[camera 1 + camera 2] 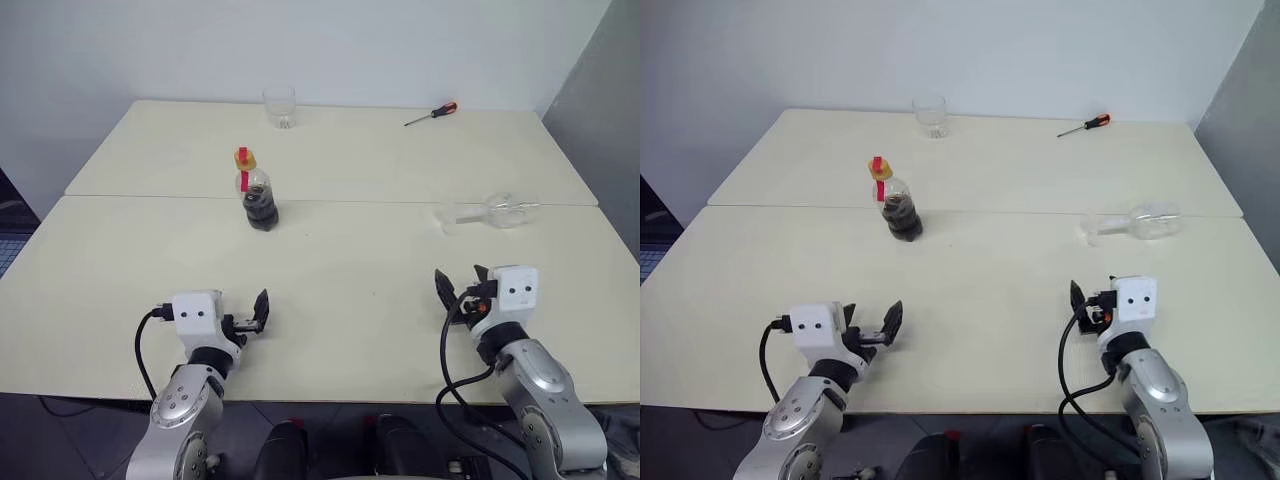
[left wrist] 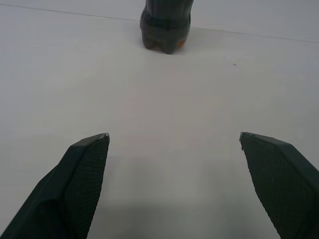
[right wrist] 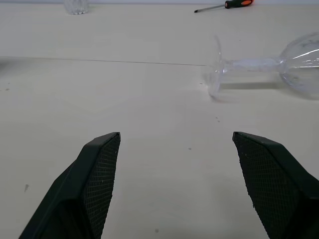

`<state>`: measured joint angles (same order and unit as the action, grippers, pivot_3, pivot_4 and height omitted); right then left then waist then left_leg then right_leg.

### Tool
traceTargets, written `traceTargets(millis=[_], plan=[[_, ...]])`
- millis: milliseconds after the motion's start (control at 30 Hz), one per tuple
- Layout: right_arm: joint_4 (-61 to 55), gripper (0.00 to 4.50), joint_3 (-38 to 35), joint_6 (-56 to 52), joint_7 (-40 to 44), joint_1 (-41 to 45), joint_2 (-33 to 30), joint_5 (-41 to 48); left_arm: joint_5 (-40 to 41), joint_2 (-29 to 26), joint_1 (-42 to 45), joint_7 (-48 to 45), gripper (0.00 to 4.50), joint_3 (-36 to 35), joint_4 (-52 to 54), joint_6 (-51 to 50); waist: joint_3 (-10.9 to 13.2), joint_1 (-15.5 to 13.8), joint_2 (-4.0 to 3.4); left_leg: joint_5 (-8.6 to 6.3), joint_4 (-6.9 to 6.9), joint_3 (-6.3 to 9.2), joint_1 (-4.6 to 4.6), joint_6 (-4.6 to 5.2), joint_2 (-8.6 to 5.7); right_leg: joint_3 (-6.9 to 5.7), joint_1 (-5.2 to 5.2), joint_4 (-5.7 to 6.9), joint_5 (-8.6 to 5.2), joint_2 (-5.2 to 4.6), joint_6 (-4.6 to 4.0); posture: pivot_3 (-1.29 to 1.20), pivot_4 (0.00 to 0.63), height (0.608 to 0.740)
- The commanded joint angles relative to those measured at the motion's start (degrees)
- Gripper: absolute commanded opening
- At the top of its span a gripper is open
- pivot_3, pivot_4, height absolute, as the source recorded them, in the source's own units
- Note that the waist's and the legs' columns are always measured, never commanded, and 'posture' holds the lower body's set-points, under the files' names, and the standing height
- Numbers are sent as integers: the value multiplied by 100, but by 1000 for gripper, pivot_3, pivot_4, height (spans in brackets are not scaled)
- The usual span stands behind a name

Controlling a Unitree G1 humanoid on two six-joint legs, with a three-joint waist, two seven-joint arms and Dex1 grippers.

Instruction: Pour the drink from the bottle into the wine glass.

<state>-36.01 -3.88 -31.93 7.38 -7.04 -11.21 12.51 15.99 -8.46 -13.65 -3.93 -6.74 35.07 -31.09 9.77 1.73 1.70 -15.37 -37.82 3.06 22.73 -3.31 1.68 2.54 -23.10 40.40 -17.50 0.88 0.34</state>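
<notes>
The bottle (image 1: 258,200) stands upright left of the table's middle, with a yellow cap, a red strip at its neck, and the dark drink (image 1: 261,212) filling its lower part. Its base (image 2: 166,27) lies straight ahead of my left gripper (image 1: 250,315), which hovers open and empty near the front edge. The wine glass (image 1: 495,212) lies on its side at the right, foot pointing left, bowl to the right. My right gripper (image 1: 460,285) is open and empty, a short way in front of the glass (image 3: 249,64), apart from it.
A clear tumbler (image 1: 279,107) stands at the back of the cream table (image 1: 350,260). A screwdriver (image 1: 432,114) with an orange-and-black handle lies at the back right. A seam (image 1: 150,197) crosses the table behind the bottle.
</notes>
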Motion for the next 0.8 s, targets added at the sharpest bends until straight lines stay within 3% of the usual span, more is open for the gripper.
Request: traceTargets(millis=[33, 800], plan=[[-162, 3855, -124, 3, 38, 38, -67, 47, 38, -40, -9, -32, 4456, -50, 141, -64, 0, 0, 0, 0, 0, 0, 0, 0, 0, 0, 0, 0, 0, 0, 0, 0, 150, 740], [69, 3855, -210, 138, 628, 290, -422, 276, -182, -255, 345, -146, 4456, -65, -33, 96, 0, -2, 0, 0, 0, 1, -1, 0, -1, -2, 1, 0, 4, 0, -6, 0, 150, 740]])
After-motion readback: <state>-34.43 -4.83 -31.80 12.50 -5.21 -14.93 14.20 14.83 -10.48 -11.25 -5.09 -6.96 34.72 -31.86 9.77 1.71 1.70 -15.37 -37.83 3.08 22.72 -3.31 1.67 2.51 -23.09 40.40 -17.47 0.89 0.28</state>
